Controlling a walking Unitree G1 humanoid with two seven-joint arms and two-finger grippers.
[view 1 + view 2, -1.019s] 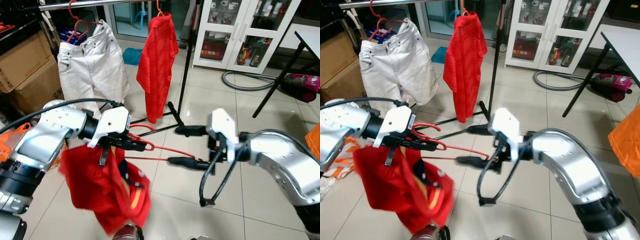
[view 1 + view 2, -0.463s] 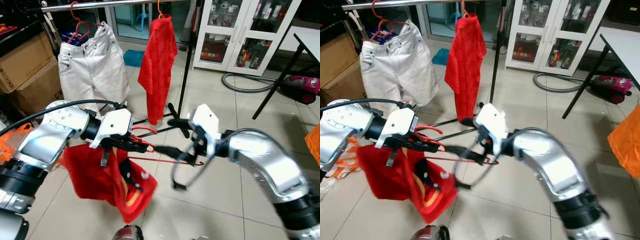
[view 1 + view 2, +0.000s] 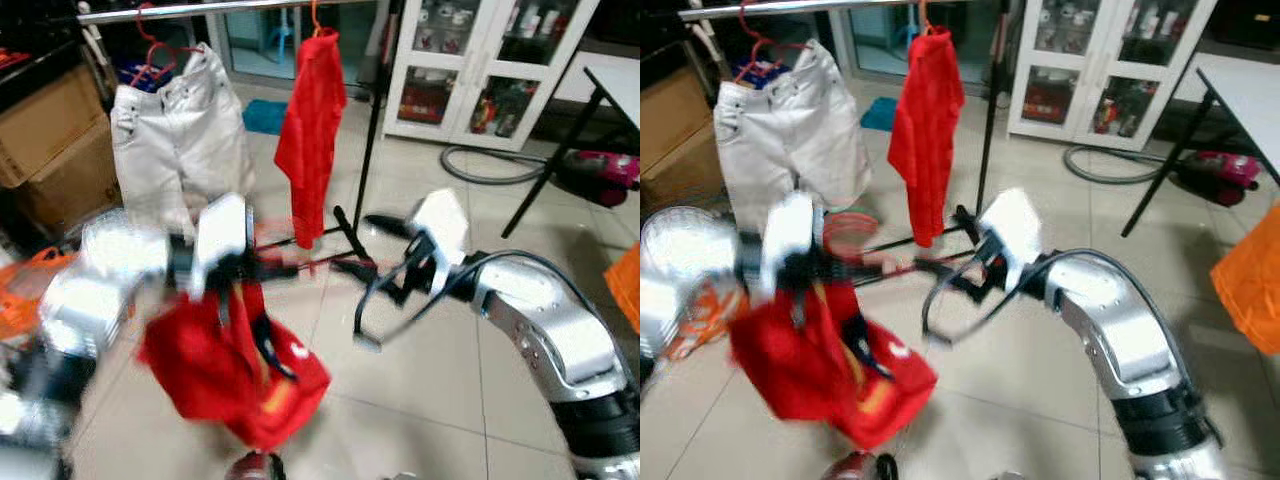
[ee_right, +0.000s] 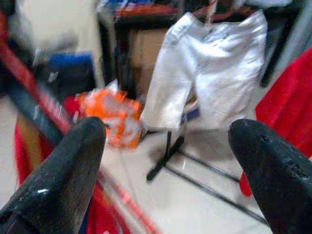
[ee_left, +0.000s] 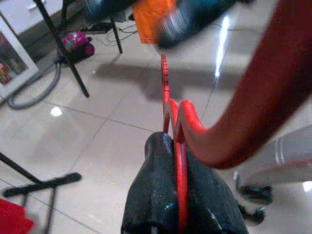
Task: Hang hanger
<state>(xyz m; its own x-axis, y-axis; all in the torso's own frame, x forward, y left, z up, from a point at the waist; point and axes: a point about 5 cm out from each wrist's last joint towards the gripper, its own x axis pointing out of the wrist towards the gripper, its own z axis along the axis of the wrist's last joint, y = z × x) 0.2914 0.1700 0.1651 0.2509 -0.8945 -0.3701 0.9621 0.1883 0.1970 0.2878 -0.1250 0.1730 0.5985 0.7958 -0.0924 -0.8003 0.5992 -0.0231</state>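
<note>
A metal clothes rail (image 3: 180,10) stood at the back, with white shorts (image 3: 175,140) and a red shirt (image 3: 312,130) hanging from it on hangers. In front of it, above the tiled floor (image 3: 430,400), a red garment (image 3: 235,370) drooped from a red hanger (image 5: 181,141). The left gripper (image 5: 181,195), blurred in the head views, was clenched on that hanger, its black fingers (image 5: 153,195) pressed to either side of the red bar. The right gripper (image 4: 170,161) sat just beside the hanger's far end, its fingers (image 4: 63,165) spread wide apart and grasping nothing.
</note>
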